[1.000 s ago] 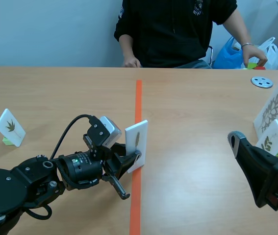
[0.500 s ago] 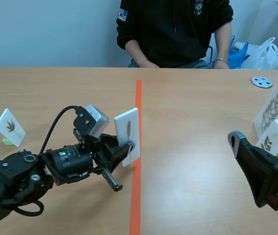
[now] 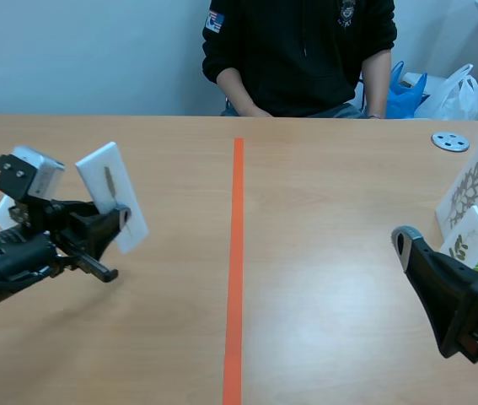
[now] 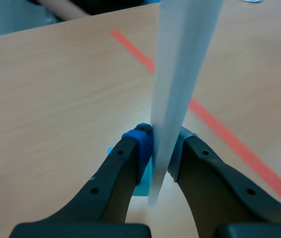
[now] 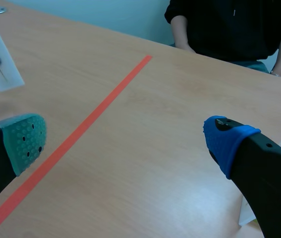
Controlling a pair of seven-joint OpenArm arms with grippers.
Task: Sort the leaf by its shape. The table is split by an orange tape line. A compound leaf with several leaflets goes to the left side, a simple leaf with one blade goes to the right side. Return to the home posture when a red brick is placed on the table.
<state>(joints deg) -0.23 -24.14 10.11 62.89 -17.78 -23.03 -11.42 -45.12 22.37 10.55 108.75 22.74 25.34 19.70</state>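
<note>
Bench: light brown wooden bench [image 3: 331, 202], running from the robot to the person at its far edge.
Person: seated across the bench in a black long-sleeved top [image 3: 306, 51], forearms at the bench's far edge.
Tape mark: a straight orange tape line [image 3: 236, 253] down the middle, dividing the bench into left and right sides.
Left end effector [image 4: 160, 146]: clenched on the white rectangular card [image 3: 112, 207]; the blue pad and the grey-green pad press its two faces near the lower edge.
Task card: held tilted on the left side of the tape line, well apart from it. It bears one narrow dark leaf blade. In the left wrist view it is seen edge-on, with a light blue piece [image 4: 142, 173] at its foot.
Right end effector [image 5: 125, 141]: released, its fingers spread wide with nothing between them, low over the right side.
Standing cards: a tall white card with a branching, many-lobed leaf [image 3: 468, 187] stands near the right edge. A smaller white card with a green-brown leaf [image 3: 468, 240] stands just in front of it.
Bag: a blue plastic bag [image 3: 403, 91] lies behind the bench, beside the person.
Disc: a small grey round disc with holes [image 3: 450, 141] lies flat at the far right.
Writing: a small patch on the sleeve [image 3: 214, 18] and a chest emblem are too small to read; no text shows on the cards.
</note>
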